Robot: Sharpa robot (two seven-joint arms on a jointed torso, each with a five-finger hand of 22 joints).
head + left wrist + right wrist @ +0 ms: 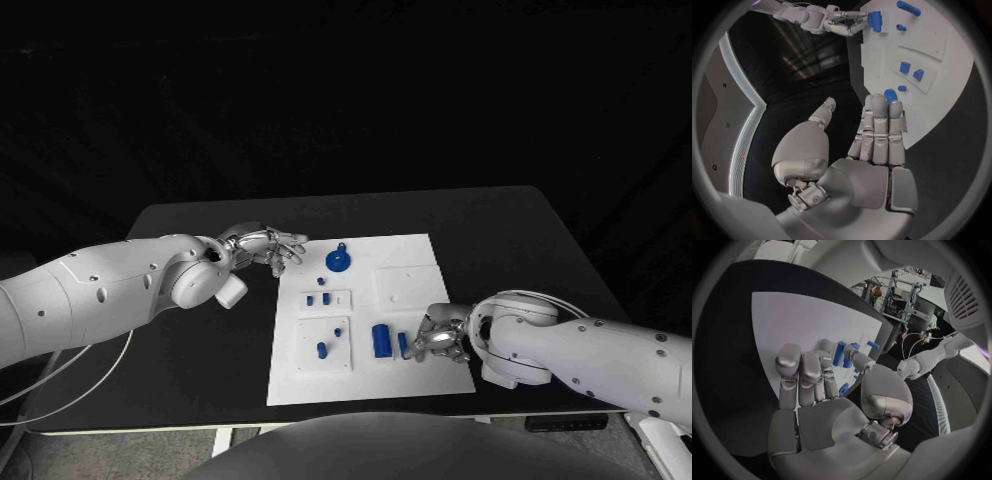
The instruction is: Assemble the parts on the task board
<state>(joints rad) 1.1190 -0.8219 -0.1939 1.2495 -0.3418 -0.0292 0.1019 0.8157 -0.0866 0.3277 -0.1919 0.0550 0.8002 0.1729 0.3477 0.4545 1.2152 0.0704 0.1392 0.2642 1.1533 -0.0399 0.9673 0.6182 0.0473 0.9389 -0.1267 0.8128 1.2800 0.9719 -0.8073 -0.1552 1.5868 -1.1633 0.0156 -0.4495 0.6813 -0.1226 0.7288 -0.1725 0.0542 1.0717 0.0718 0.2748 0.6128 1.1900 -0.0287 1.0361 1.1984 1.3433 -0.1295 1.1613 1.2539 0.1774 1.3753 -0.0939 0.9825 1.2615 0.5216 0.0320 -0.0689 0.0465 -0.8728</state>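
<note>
Black cloth hangs behind a matte black table [188, 300], and on the middle of that table lies the white rectangular task board [411, 380]. No brand, label or writing can be read on the board, the parts or the arms.

The left hand [264, 247] sits just off the board's far left corner, its silver fingers [879, 130] straight and side by side, the thumb apart; it holds nothing. In the left wrist view the fingertips reach over the board's edge. Just beyond those fingertips lies a blue round disc-shaped part with a small tab [338, 263], resting on the board; whether the fingertips touch it I cannot tell.

The right hand [438, 338] rests over the near right portion of the board. Its fingers [804, 371] are curled loosely, with the thumb drawn in toward them. Right beside this hand, on the side towards the left hand, stands a blue rectangular block part [382, 340], with a narrower blue bar part [402, 344] between the block and the fingers. The right wrist view shows blue pieces close against the fingertips and thumb, but whether the hand pinches one or only touches it I cannot tell.

Between the two hands, small blue peg-like parts [327, 298] sit in a raised white oblong plate of the board, nearer the left hand. More small blue parts [322, 349] sit in a larger raised white plate [325, 362], beside the block and nearer the right hand. A further raised white plate [405, 288] lies beyond the right hand's fingers.
</note>
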